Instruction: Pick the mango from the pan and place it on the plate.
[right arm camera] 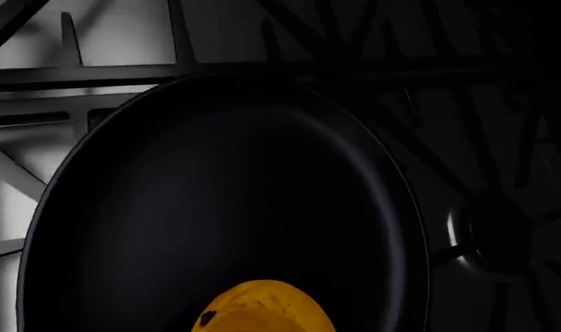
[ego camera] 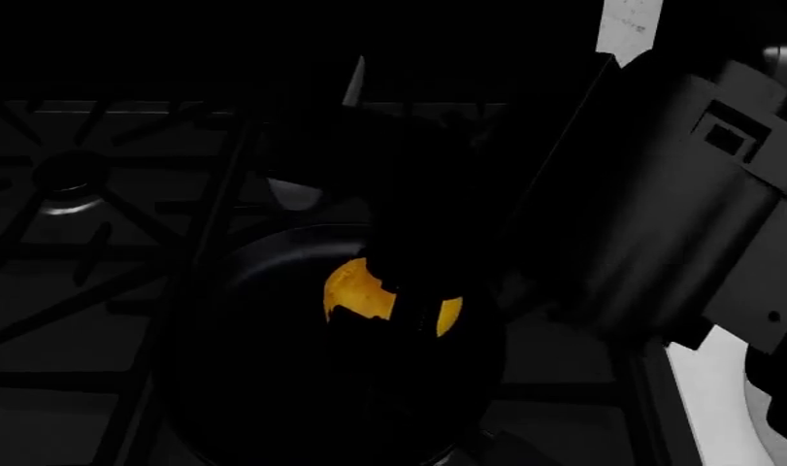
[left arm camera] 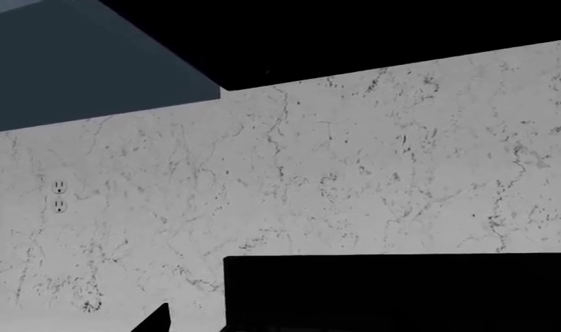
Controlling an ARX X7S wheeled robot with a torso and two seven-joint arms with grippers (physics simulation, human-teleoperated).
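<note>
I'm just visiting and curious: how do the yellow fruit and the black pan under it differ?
The mango is bright yellow-orange; the pan is black. The mango is small and rounded, while the pan is wide, shallow and far larger. The mango is held in the right gripper above the pan, whereas the pan rests on the dark stove grates. Both have round outlines.

Glossy black pan (right arm camera: 216,207), veined marble wall (left arm camera: 354,173)

head view looks steeply down over the stove. right wrist view sits close above the pan (right arm camera: 225,207); both share the mango (right arm camera: 261,308). left wrist view faces a marble wall (left arm camera: 354,180).
</note>
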